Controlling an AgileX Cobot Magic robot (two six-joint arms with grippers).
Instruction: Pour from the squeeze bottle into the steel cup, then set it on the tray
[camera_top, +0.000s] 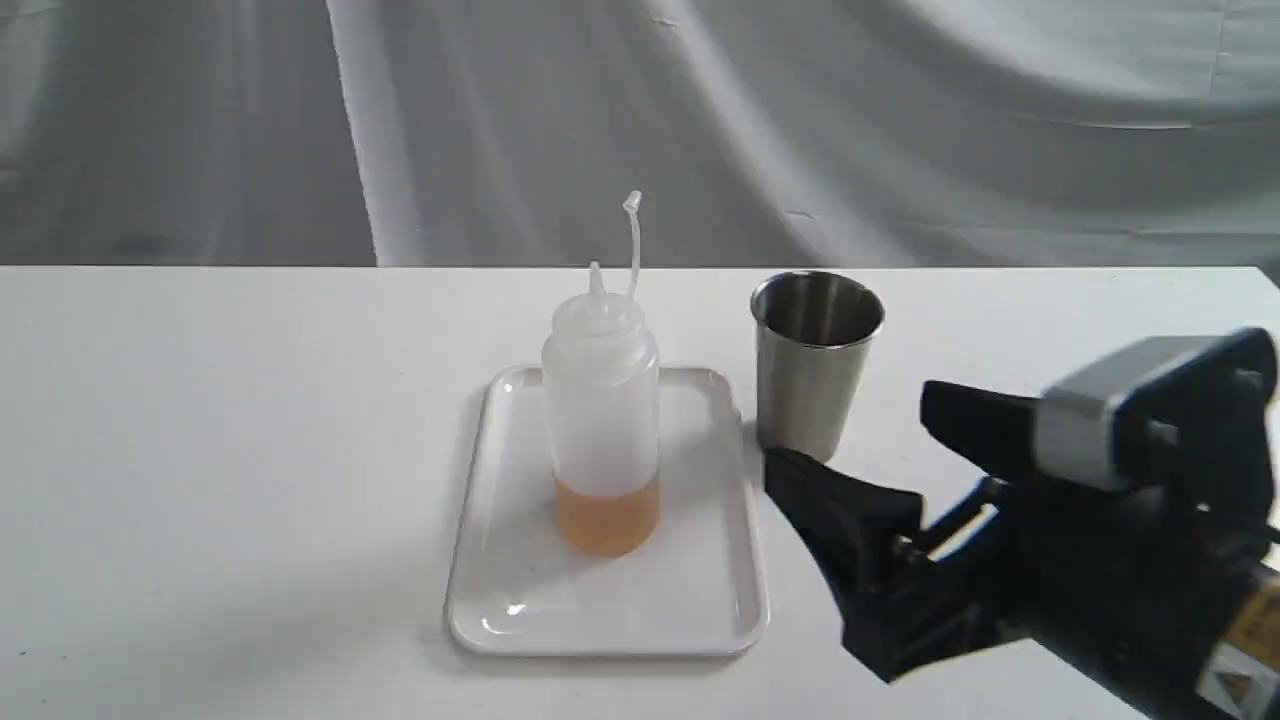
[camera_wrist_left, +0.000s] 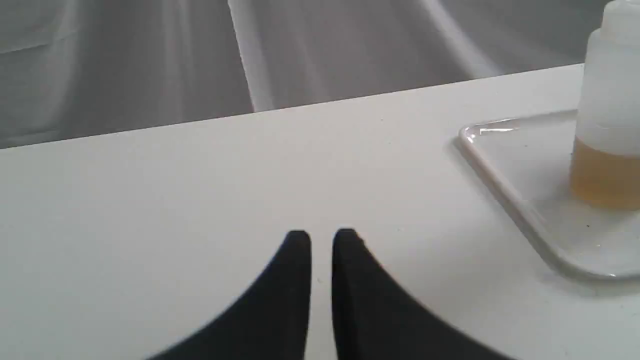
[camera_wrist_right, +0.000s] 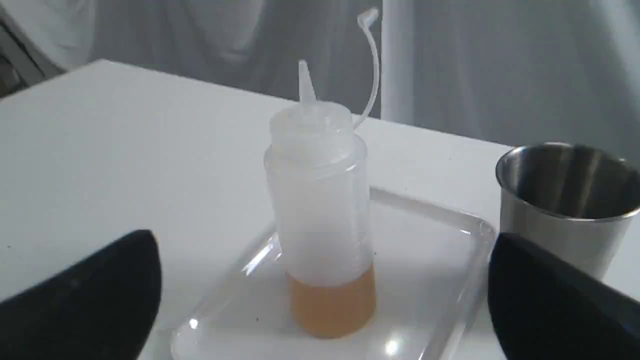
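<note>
The squeeze bottle stands upright on the white tray, with amber liquid filling its bottom part and its cap strap sticking up. Just right of the tray's far corner stands the steel cup, upright. My right gripper is open, high over the table right of the tray and close in front of the cup, holding nothing. In the right wrist view the bottle sits ahead between the spread fingers, apart from them. My left gripper is shut and empty over bare table, with the tray off to one side.
Everything rests on a white table, whose far edge meets a grey cloth backdrop. The left arm does not show in the exterior view.
</note>
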